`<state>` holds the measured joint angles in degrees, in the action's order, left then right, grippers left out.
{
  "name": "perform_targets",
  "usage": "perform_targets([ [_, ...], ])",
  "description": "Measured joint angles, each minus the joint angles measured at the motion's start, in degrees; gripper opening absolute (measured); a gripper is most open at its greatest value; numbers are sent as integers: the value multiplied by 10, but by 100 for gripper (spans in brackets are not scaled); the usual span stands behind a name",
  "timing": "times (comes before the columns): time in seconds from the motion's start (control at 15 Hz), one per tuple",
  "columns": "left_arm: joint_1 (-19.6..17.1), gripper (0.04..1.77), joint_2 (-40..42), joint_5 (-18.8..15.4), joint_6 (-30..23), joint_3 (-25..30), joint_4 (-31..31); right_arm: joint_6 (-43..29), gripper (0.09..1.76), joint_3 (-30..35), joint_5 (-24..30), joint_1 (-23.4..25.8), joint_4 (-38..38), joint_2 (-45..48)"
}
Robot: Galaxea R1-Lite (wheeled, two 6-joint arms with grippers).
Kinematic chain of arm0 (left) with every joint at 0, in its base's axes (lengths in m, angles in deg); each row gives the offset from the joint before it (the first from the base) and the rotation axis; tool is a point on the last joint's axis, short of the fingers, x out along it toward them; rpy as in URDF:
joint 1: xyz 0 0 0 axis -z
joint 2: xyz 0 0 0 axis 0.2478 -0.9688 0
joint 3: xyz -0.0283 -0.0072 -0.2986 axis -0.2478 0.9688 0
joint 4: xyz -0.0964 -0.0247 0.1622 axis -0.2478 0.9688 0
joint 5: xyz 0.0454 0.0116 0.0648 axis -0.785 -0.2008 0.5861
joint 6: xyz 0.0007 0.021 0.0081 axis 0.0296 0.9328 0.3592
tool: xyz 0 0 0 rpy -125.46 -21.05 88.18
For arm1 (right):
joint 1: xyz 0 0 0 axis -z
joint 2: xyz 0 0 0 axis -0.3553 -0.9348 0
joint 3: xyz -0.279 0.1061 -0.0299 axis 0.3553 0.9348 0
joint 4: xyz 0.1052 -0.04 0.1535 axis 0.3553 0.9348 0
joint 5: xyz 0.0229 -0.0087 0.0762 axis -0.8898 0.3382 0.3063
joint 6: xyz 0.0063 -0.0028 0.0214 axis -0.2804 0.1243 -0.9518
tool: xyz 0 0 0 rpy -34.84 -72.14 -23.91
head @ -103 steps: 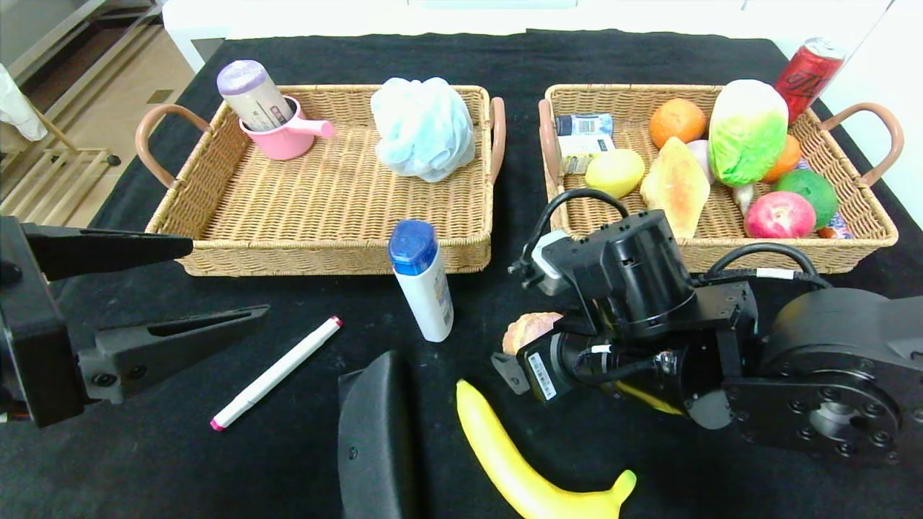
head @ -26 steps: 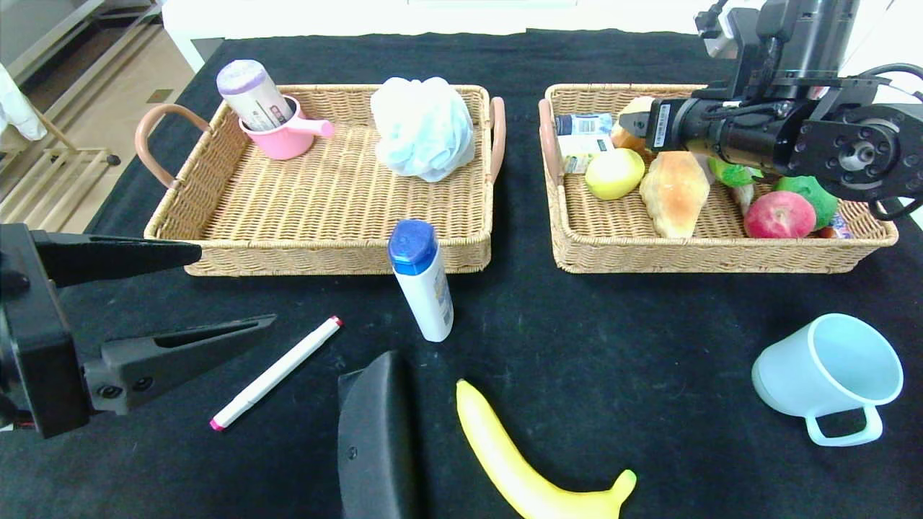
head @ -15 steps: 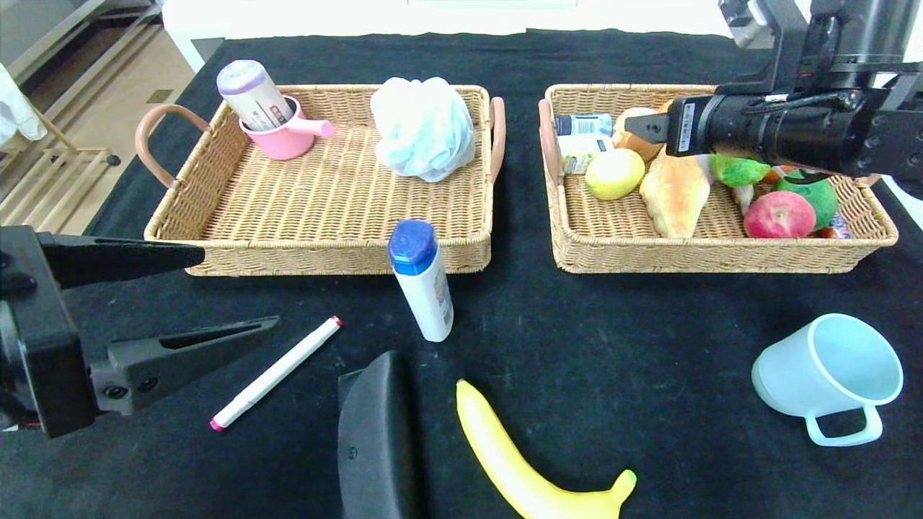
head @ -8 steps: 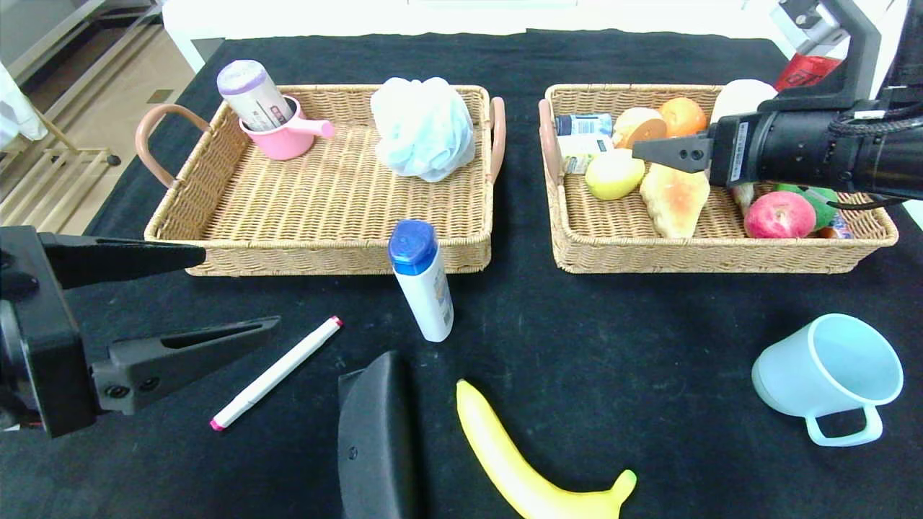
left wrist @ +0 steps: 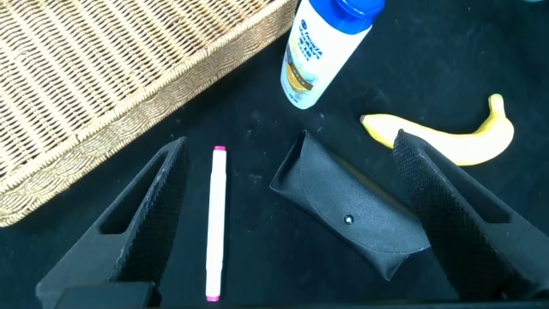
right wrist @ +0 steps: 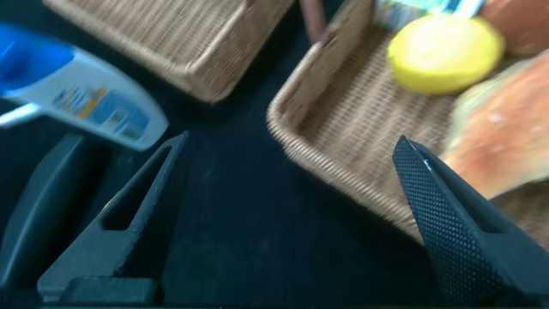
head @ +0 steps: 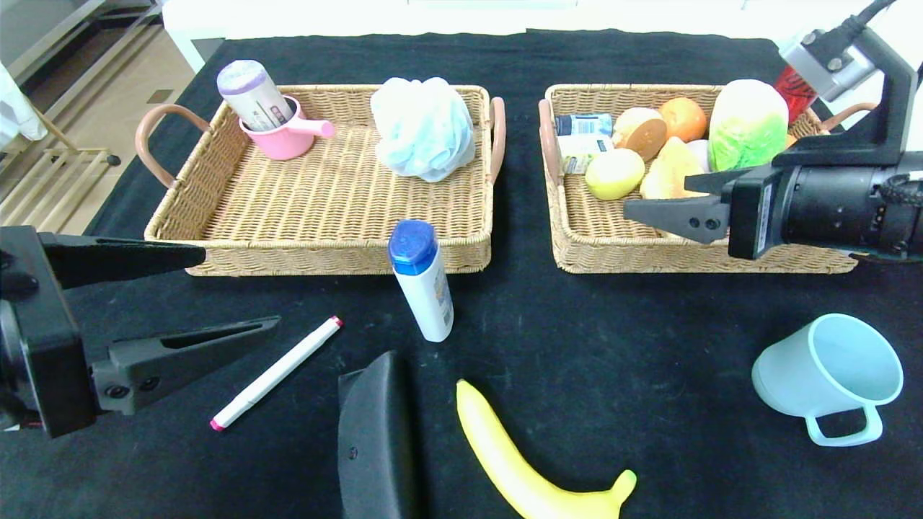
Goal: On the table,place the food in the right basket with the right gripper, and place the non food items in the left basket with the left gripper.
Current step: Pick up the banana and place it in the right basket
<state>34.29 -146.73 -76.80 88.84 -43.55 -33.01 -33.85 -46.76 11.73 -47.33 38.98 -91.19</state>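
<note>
My right gripper point(head: 656, 196) is open and empty, hovering over the front left part of the right basket point(head: 570, 252). It also shows in its wrist view point(right wrist: 292, 146). That basket holds a round bun point(head: 639, 132), a lemon point(head: 614, 173), bread, an orange and a cabbage point(head: 746, 124). A yellow banana point(head: 519, 461) lies on the black cloth near the front. My left gripper point(head: 241, 288) is open and empty, above a white marker point(head: 277, 371) and a black case point(head: 375, 432). A white bottle with a blue cap point(head: 424, 285) stands before the left basket point(head: 324, 256).
A pale blue cup point(head: 829, 375) lies at the front right. The left basket holds a pink cup point(head: 285, 137) with a bottle and a blue bath sponge point(head: 424, 128). A red can point(head: 792, 86) stands behind the right basket. The marker point(left wrist: 216, 223) and case point(left wrist: 352, 215) lie between my left fingers.
My right gripper carried the bun from the table to the right basket, let it go there, and has drawn back toward the basket's front rim. The left arm has hardly moved.
</note>
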Motion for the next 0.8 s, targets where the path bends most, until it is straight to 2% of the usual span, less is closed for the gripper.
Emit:
perform_targets([
  [0.33, 0, 172, 0, 0, 0, 0, 0, 7, 170, 63, -40, -70, -2, 26],
  [0.8, 0, 172, 0, 0, 0, 0, 0, 15, 170, 124, -72, -140, -4, 37],
])
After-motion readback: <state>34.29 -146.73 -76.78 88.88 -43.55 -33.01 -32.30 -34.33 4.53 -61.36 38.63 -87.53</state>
